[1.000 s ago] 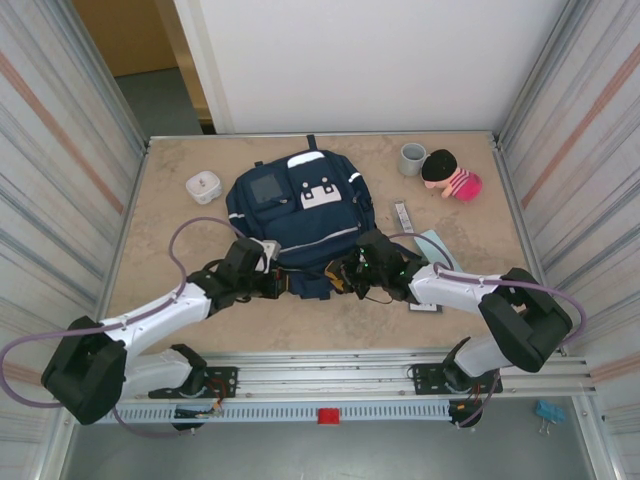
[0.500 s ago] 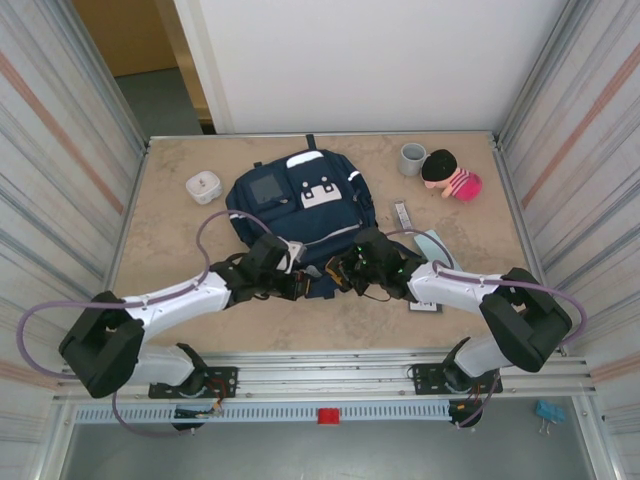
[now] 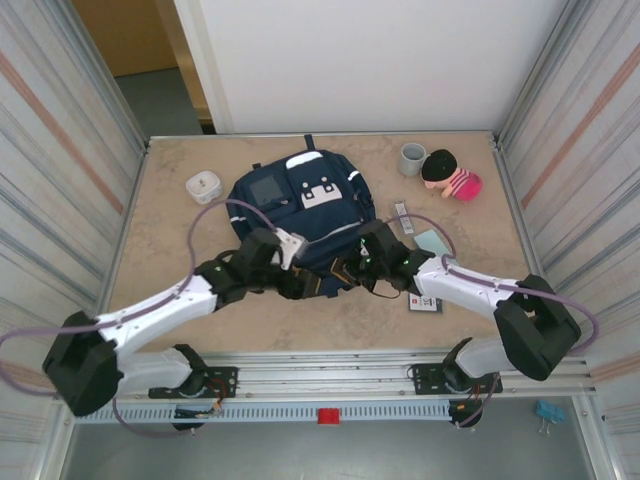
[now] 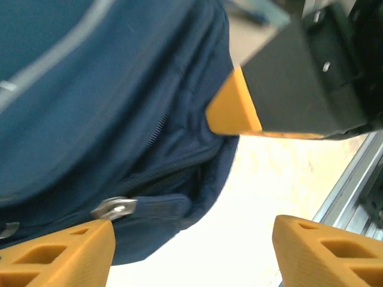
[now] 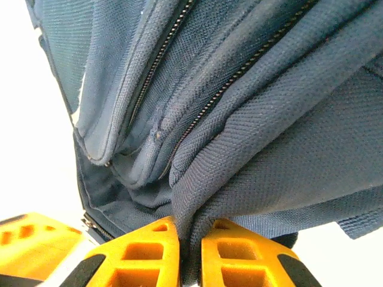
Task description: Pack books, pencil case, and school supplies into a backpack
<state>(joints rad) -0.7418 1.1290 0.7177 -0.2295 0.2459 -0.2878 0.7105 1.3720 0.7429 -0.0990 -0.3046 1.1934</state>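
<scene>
The right claw (image 5: pixel 190 242) pinches a fold of the backpack (image 5: pixel 257 137). The left claw (image 4: pixel 191 236) stands spread beside a zipper pull (image 4: pixel 114 208), seemingly touching nothing

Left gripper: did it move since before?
Yes. The left gripper moved right, away from the white box, along the backpack's near edge.

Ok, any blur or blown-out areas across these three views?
Left wrist: the backpack is soft and smeared, and the table is washed out to cream. Right wrist: the backpack weave and zippers are crisp, with the table behind burnt to white. Top external: evenly lit and sharp except for the motion-blurred left arm, no obvious glare.
</scene>
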